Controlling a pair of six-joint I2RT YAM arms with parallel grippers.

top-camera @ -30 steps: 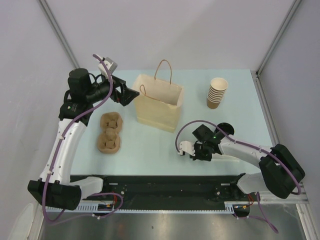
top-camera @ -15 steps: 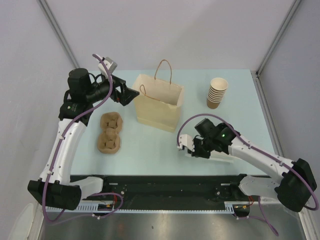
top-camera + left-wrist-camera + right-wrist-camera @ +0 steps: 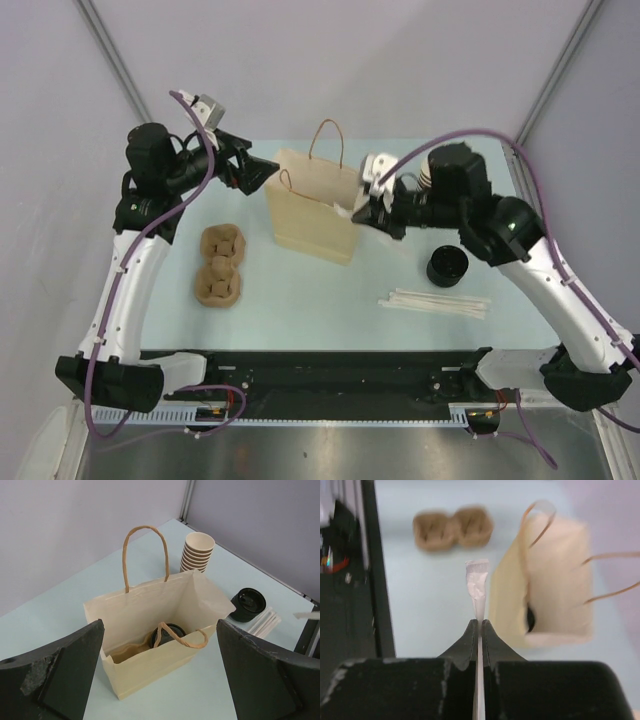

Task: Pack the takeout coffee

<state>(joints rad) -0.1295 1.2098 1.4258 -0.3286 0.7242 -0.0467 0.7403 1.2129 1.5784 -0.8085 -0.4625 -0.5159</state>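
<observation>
Takeout coffee (image 3: 167,633), of which only the round black plastic lid is seen, stands inside the cream paper bag with cord handles (image 3: 315,210) at the middle of the pale table (image 3: 300,300). The left gripper (image 3: 268,172) is held at the bag's 10 o'clock corner, fingers spread wide around nothing. The right gripper (image 3: 479,625) is held at the bag's 3 o'clock edge, fingers pressed on a white paper-wrapped straw (image 3: 477,587). A brown pulp cup carrier (image 3: 220,265) lies at 8 o'clock, a black lid stack (image 3: 447,266) at 4 o'clock.
</observation>
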